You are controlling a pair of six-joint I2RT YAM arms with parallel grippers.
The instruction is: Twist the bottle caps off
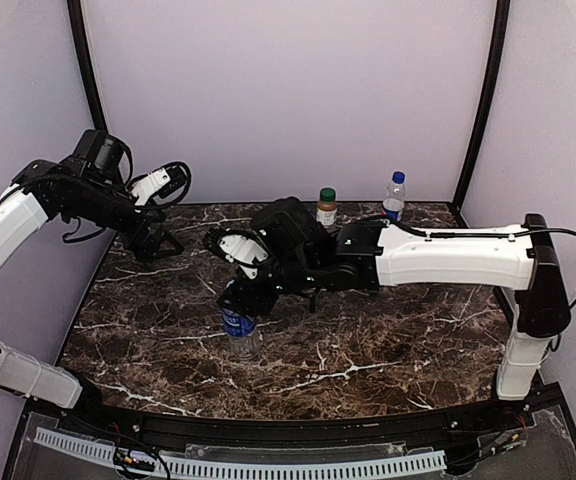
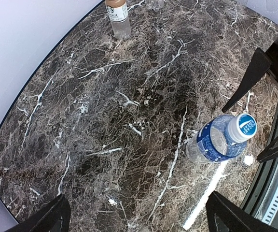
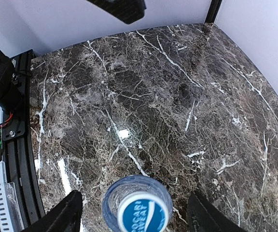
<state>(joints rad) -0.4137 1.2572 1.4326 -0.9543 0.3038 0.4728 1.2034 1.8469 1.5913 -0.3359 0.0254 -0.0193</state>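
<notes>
A clear bottle with a blue label (image 1: 239, 325) stands upright in the middle of the marble table (image 1: 368, 350). Its cap (image 3: 144, 216) is blue on top with a white rim. My right gripper (image 3: 135, 199) hangs over it, open. One finger is on each side of the bottle (image 3: 136, 191) with a gap to each. In the left wrist view the same bottle (image 2: 216, 142) and cap (image 2: 243, 127) sit between the right gripper's dark fingers (image 2: 252, 72). My left gripper (image 2: 138, 199) is open over bare marble, high at the table's left (image 1: 160, 240).
A short brown bottle with a dark green cap (image 1: 326, 207) and a clear bottle with a blue cap (image 1: 395, 195) stand at the table's back edge. The brown bottle (image 2: 118, 17) also shows in the left wrist view. Pale walls enclose three sides.
</notes>
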